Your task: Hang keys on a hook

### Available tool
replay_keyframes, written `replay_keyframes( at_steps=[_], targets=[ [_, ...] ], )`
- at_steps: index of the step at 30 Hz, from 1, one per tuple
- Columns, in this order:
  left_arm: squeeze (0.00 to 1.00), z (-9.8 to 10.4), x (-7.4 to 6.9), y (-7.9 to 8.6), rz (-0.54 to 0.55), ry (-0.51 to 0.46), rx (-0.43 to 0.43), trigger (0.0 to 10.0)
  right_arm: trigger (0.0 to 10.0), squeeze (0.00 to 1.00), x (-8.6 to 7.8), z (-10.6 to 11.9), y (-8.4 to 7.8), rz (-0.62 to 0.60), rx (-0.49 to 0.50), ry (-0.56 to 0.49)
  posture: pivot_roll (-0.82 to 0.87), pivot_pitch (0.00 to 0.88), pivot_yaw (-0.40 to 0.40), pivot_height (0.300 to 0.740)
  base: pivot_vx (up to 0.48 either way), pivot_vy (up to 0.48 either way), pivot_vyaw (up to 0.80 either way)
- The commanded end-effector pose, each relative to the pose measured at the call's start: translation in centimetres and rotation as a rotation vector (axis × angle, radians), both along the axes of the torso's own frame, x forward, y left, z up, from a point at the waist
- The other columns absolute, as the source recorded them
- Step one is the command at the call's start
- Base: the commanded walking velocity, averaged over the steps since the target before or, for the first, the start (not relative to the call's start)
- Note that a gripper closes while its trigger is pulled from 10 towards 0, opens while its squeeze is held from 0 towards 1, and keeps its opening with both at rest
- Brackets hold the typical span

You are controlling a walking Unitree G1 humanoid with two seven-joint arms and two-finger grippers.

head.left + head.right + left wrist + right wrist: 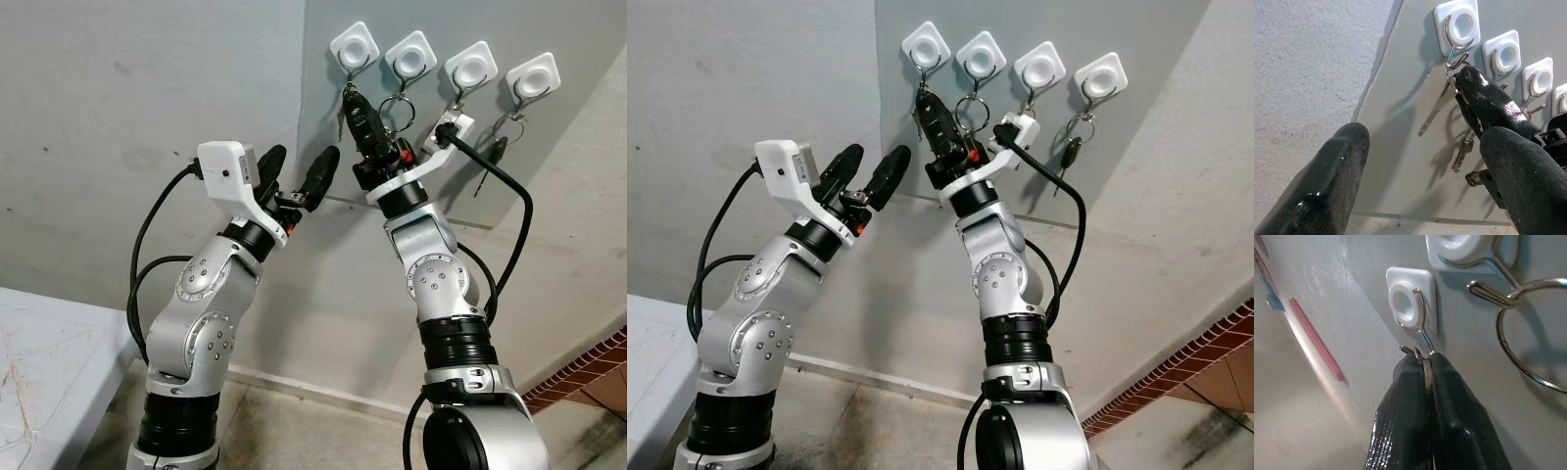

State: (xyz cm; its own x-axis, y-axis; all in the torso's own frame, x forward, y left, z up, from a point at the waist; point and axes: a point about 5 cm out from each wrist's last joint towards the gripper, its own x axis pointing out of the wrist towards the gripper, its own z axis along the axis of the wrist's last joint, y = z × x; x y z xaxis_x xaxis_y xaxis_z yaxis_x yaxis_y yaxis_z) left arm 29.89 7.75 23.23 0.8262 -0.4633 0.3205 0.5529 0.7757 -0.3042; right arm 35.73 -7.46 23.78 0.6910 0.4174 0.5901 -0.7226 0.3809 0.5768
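Keys (1442, 105) hung from the leftmost hook (354, 51) of four white hooks on the grey wall panel (411, 211), their ring looped over or just at the hook's wire tip; whether it was fully seated could not be made out. The right end effector (1425, 369) was clenched on the key ring right under that hook, its two black fingers pressed together with the metal pinched between them, as the right wrist view showed. The neighbouring hook (409, 57) carried a ring (397, 108) with keys on it, and the two further hooks held small key sets of their own.

The left end effector (294, 176) stood released, fingers spread, hovering just beside the right arm and below the hook row, holding nothing.

By my reading, the step in hand was the hanging itself: the ring was at the hook and the grip not yet let go. The next move would call for easing the ring down onto the hook's curve so it sits behind the tip, then parting the fingers and drawing straight back from the panel, without snagging the ring or knocking the ring of keys next to it.
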Motion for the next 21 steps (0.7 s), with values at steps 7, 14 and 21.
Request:
replay_keyframes(
  at_steps=[7, 14, 21],
  targets=[
    [0.0, 0.2, -0.1, 0.0, 0.006, -0.001, -0.001, 10.0, 10.0, 1.0, -0.1, -1.1, -0.7, -0.069, 0.002, 0.026, 0.03, 0.0, -0.054, 0.74, 0.0, 0.0, 0.0],
    [0.0, -0.3, 0.0, 0.0, 0.023, 0.015, 0.007, 10.0, 10.0, 1.0, -0.3, -2.4, -0.6, -0.222, -0.307, -0.072, 0.03, 0.0, -0.059, 0.74, 0.0, 0.0, 0.0],
    [0.0, -1.3, 0.1, 0.3, 0.051, 0.035, 0.024, 10.0, 10.0, 1.0, -1.0, -4.0, -0.4, -0.244, -0.453, -0.121, 0.03, 0.0, -0.06, 0.74, 0.0, 0.0, 0.0]
  ],
)
